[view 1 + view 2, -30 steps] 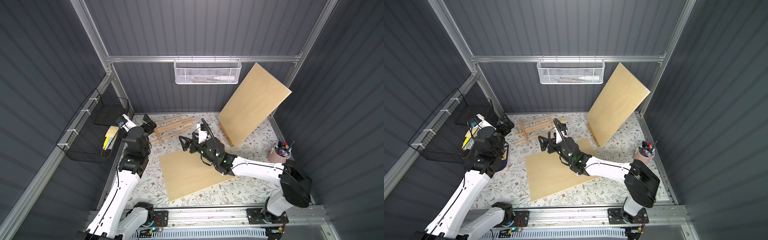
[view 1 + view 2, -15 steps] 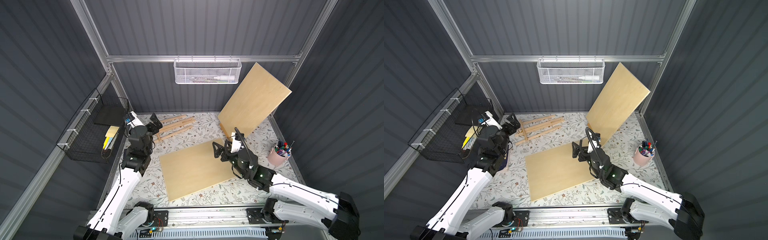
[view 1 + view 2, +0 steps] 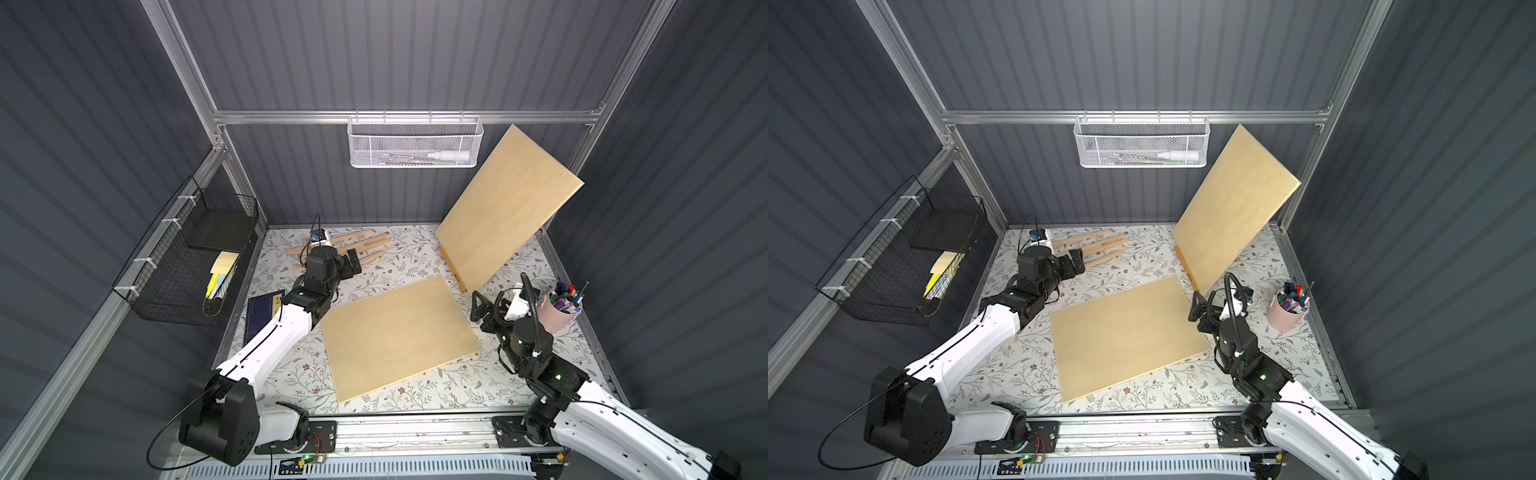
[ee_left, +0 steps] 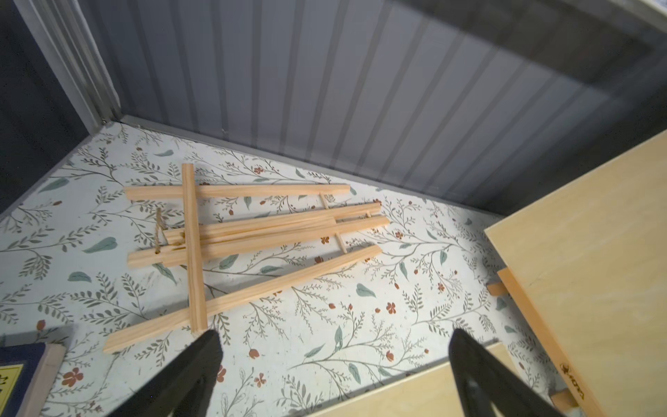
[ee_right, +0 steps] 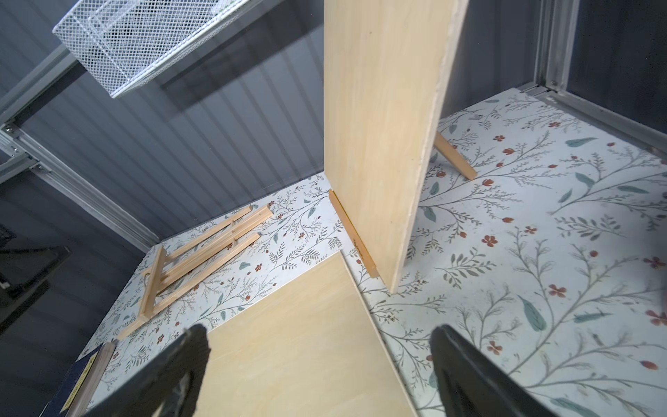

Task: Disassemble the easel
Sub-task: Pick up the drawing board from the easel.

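The left gripper [image 4: 332, 339] was found spread wide, with nothing between its jaws, held just short of the flat easel [image 4: 252, 231]. That easel was observed lying folded on the floral table [image 3: 415, 257] near the back left corner, with a cord [image 4: 158, 231] looped at 1 end. The right gripper [image 5: 317, 332] was likewise found spread and empty, positioned above the right edge of the flat board [image 3: 399, 336] lying mid-table. A standing easel [image 5: 355, 238] was noted at the back right, with an upright board [image 3: 507, 208] rested on its ledge. 1 pink pen cup [image 3: 559, 318] was recorded just beside the right arm.
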Tool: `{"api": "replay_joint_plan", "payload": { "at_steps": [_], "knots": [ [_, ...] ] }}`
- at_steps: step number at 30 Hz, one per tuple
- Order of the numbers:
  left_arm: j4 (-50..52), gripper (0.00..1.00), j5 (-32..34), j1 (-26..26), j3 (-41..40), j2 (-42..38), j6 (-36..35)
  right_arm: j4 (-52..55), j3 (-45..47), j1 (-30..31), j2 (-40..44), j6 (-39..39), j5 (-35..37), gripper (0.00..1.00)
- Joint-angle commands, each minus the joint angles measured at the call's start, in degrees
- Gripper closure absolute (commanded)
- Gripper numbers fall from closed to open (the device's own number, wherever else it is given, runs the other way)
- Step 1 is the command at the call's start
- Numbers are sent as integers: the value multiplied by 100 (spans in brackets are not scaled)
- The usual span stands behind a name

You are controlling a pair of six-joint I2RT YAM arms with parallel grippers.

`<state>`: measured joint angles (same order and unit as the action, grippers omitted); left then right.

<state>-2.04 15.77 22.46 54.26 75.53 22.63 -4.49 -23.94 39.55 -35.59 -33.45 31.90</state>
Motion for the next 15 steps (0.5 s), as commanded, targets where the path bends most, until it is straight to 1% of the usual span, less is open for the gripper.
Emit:
{"api": "replay_joint_plan", "payload": {
  "at_steps": [1,5,9,12,15],
  "knots": [
    [92,1,-198,162,175,31,-143,158,112,-252,171,-122,-57,3],
    [75,1,-470,307,190,122,-201,79,138,-689,282,13,-472,3],
    [26,0,-839,406,184,156,-224,237,-58,-1136,423,48,-1008,4],
    [-29,1,-1058,515,179,98,-233,315,-339,-1457,337,216,-1583,2],
    [-59,1,-1200,588,174,10,-236,677,-806,-1802,119,323,-1841,2]
  ]
}}
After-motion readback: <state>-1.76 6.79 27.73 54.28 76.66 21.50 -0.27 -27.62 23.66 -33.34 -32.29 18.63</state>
